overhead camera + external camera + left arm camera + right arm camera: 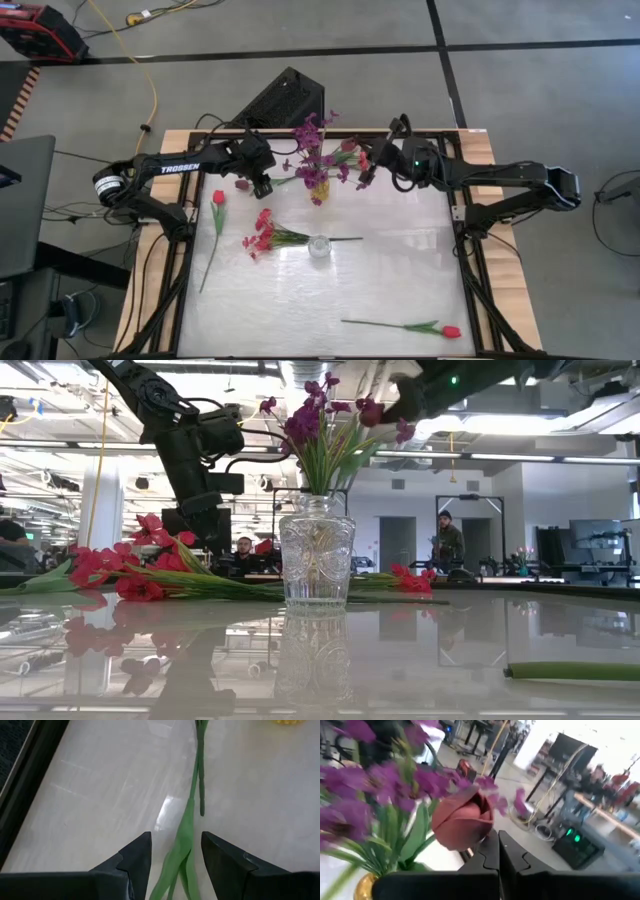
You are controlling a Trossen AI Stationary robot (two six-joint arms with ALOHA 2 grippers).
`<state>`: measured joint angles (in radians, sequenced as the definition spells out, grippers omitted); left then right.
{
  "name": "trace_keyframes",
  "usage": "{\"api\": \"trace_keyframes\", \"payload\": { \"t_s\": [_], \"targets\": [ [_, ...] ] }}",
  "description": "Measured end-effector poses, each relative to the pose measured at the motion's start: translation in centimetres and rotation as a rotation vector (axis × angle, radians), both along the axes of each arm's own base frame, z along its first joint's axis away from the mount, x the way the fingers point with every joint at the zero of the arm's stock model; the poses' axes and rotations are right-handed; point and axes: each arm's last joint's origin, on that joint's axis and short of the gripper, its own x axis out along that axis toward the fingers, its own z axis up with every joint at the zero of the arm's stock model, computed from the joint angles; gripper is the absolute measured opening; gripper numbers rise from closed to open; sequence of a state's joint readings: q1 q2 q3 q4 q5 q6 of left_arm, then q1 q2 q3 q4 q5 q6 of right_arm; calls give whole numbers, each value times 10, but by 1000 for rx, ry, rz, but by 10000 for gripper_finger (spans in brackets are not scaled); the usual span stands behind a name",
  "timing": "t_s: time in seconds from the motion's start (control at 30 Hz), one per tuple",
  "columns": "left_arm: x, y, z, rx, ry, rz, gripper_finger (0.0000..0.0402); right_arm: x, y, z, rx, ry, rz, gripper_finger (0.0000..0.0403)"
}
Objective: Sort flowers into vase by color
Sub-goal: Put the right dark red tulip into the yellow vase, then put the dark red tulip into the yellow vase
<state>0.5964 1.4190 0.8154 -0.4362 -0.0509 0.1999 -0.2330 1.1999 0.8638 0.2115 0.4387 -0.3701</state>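
Maroon tulip (463, 822) just beyond closed right gripper (498, 851).

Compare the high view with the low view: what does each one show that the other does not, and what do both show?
Only the high view shows the red tulip near the front right corner and the other red tulip at the left.

Only the low view shows the cut pattern on the glass vase and people in the room behind.

Both show the left tool, the right tool, the purple flowers, the vase and the red-pink spray lying on the table.
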Motion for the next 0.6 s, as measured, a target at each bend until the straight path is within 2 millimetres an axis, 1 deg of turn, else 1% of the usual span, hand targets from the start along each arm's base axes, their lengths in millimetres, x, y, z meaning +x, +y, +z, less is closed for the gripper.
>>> {"api": "trace_keyframes", "payload": {
  "t_s": [0.07, 0.13, 0.23, 0.33, 0.47, 0.6],
  "targets": [
    [0, 0, 0, 1, 3, -4, 163, 0, 3, 5, -24, 2, -29, 17],
    [0, 0, 0, 8, 8, -17, 163, -5, 4, 11, -46, 22, -85, 17],
    [0, 0, 0, 13, 12, -26, 163, -18, 3, 22, -80, 38, -212, 18],
    [0, 0, 0, 4, 7, -33, 163, -33, 2, 27, -69, 57, -298, 23],
    [2, 0, -6, -23, 10, -55, 163, -49, 3, 23, 57, 64, -292, 23],
    [10, 5, -18, -12, 31, -92, 163, -53, 5, 11, 183, 113, -241, 23]
  ]
}}
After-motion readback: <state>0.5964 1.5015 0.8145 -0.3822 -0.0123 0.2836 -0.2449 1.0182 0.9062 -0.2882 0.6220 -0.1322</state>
